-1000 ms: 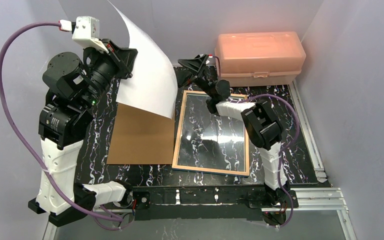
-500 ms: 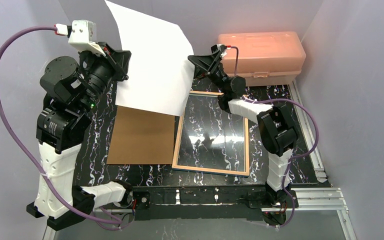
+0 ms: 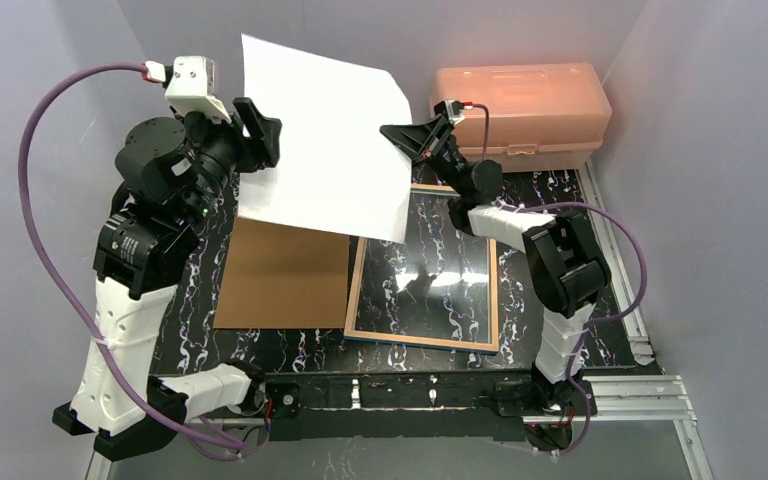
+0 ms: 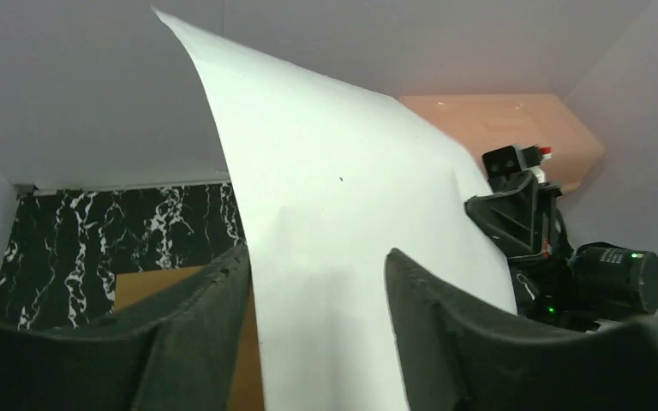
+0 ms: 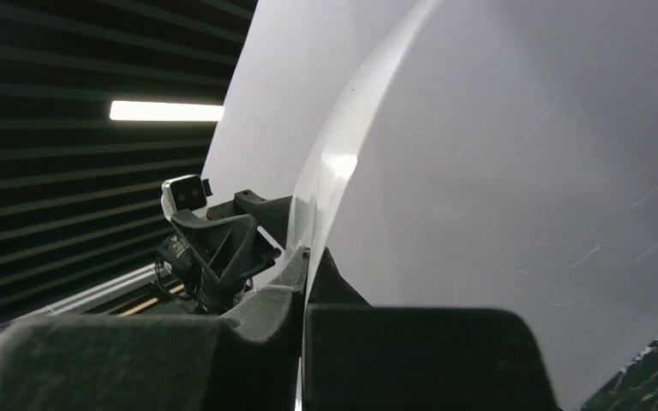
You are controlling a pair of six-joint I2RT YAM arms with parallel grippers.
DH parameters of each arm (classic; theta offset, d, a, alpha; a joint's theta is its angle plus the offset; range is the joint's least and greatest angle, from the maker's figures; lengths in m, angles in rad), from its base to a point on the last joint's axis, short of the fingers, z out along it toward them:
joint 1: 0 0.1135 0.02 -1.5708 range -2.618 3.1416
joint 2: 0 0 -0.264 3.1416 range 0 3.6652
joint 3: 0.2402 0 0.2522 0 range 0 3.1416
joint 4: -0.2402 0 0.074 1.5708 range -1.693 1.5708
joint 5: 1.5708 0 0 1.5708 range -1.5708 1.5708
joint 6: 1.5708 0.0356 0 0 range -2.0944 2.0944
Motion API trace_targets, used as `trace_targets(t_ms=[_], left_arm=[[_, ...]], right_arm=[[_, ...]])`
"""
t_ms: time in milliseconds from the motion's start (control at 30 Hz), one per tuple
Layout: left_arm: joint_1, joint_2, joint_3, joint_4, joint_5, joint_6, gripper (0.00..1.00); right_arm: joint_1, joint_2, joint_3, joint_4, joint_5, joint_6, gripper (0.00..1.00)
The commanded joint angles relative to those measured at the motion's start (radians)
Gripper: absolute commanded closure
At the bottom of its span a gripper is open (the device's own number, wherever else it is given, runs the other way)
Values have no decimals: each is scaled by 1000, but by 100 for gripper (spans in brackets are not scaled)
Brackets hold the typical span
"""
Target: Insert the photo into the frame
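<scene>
The photo (image 3: 325,150) hangs in the air above the table's back, its plain white back toward the top camera; the printed side is hidden. My right gripper (image 3: 405,140) is shut on the photo's right edge, the sheet (image 5: 523,171) pinched between its pads (image 5: 308,253). My left gripper (image 3: 260,135) is at the left edge, open, with the sheet (image 4: 343,231) passing loosely between its spread fingers (image 4: 319,253). The frame (image 3: 422,340) lies flat on the table below, wood-coloured edge up, the marbled top showing through the glass.
A brown backing board (image 3: 280,275) lies flat just left of the frame, its far part under the hanging photo. A pink plastic box (image 3: 520,105) stands at the back right, close behind the right gripper. Grey walls enclose the table on three sides.
The right gripper has risen to the photo's right edge and shut on it. The left gripper has opened. The sheet has flattened and shifted right.
</scene>
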Motion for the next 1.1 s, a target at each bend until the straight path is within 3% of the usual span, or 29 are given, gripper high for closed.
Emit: trace_targets(t_ms=[0,67,167,267,433,567,733,1067], left_arm=[[11,-33,-61,25,-52,32,35],[20,-37,-95,10,-61,32,19],[60,-37,-150,-38,-41,33,2],[134,-19,-219,-99,54,37,2],[226,59,-312,-171,201,106,2],[231,94,-369,-172,313,147,2],[232,149,-374,-225,425,170,2],[232,136,-431,-204,453,224,2]], right_arm=[[-45,-131,-59,129,-68,-84,96],[-66,-189,-90,19,-121,-157,97],[-77,-332,-99,-485,-231,-447,99],[-75,-449,-48,-1153,-217,-831,99],[-76,-556,-130,-1658,-158,-1069,99],[-82,-613,-231,-1811,-66,-1148,99],[-84,-600,-233,-1926,24,-1227,99],[-86,-583,-184,-1993,177,-1288,99]])
